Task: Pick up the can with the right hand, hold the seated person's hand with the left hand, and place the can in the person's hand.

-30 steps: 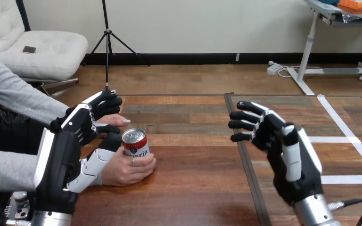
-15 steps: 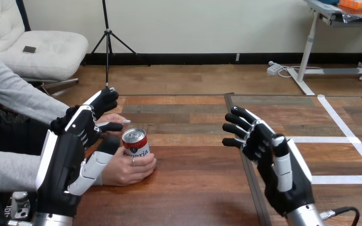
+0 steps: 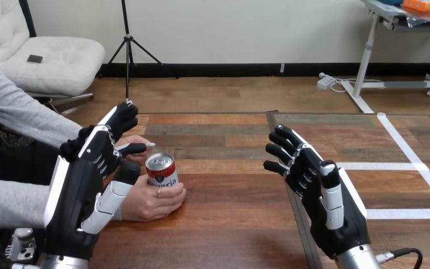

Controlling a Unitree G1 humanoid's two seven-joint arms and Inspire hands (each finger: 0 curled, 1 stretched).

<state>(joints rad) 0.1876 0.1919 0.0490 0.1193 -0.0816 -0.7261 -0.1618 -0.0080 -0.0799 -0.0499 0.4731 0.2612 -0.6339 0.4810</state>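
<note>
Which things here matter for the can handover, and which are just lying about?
Job: can; person's hand holding it; left hand; right hand.
Lying about: white tape on the table.

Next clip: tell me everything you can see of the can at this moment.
The can looks like a metal drink can, with a silver top and a red band above a white label. It stands upright, left of centre over the wooden table. The person's hand curls round its lower part, hiding its base. The robot's left hand is close beside it; the right hand is apart, open.
</note>
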